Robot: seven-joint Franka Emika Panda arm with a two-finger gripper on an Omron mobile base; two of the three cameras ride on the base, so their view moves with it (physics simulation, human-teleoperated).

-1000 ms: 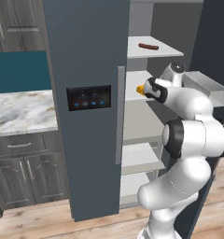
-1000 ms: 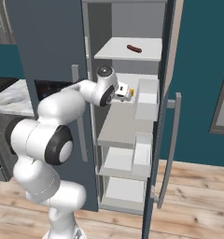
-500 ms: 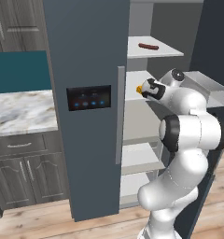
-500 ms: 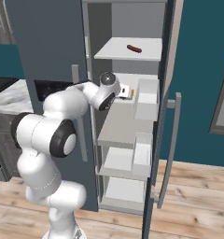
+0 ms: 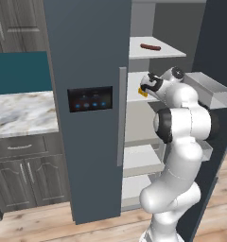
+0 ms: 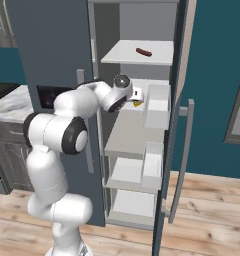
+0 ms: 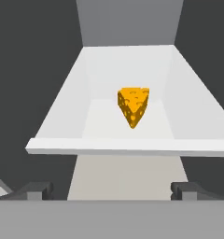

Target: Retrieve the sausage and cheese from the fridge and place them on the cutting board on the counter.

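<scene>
Hand view – one cheese (image 7: 133, 105), no sausage

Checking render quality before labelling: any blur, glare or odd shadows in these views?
Hand view: cheese sharp on its white shelf, flat even light, dark fridge walls either side. Left base view: sausage small but crisp, no glare on the fridge door. Right base view: soft shading only, no blur.

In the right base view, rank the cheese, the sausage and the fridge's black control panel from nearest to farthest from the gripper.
1. The cheese: right at the open gripper, on the same fridge shelf.
2. The sausage: one shelf up, above the gripper.
3. The black control panel: on the closed door, off behind the arm.
</scene>
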